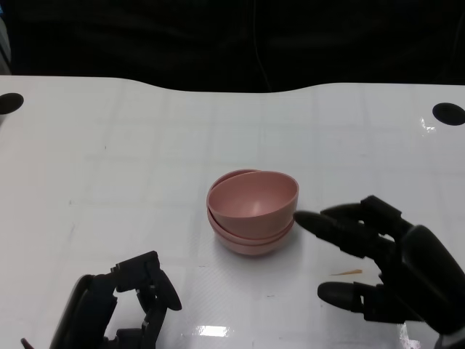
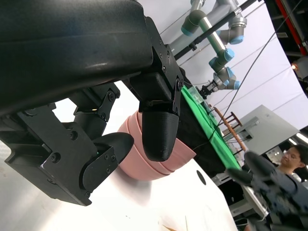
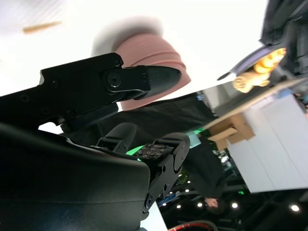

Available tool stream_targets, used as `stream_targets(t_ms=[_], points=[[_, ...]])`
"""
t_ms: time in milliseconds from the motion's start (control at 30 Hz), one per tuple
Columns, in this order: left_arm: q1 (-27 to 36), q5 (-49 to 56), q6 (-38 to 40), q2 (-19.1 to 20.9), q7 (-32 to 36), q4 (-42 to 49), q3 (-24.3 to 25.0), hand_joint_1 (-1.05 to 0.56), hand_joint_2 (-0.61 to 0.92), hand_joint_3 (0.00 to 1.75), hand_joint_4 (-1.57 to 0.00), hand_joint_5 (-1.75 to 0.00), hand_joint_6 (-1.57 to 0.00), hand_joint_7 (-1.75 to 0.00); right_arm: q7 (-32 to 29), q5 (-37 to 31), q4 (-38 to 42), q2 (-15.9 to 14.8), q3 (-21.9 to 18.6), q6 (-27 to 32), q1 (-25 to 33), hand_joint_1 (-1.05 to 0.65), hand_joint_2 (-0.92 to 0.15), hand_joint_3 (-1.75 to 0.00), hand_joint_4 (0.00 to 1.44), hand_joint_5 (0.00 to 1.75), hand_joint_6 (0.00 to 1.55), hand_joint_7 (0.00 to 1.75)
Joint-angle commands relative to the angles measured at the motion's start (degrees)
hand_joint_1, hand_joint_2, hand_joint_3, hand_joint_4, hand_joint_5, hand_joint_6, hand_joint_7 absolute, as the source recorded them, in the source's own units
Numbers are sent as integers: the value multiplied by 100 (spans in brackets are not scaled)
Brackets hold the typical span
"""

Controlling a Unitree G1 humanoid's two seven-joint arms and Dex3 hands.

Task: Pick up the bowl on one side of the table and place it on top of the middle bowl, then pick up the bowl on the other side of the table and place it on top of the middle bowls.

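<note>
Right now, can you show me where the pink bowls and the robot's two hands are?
pink bowls (image 1: 253,211): head view, inside of the top bowl.
left hand (image 1: 123,305): head view, middle of its curled fingers.
right hand (image 1: 396,262): head view, middle of hand.

The bowls (image 1: 252,212) sit nested in one stack at the middle of the table (image 1: 109,167), the top bowl tilted. The right hand (image 1: 385,265) lies just right of the stack, the left hand (image 1: 120,305) nearer, to its left.
</note>
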Motion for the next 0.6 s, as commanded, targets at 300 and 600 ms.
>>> stream_targets(t_ms=[300,600], points=[[37,-98,3,49,-157,-47,32,2,43,136,-82,-171,-78,-149,-936,164,616,377,-386,-1207,497,-13,-91,-12,70,97,90,29],[222,-132,-8,136,-240,-192,102,4,44,134,-79,-173,-77,-148,-1121,260,1014,700,-557,-1888,765,14,-24,-156,96,151,100,110]])
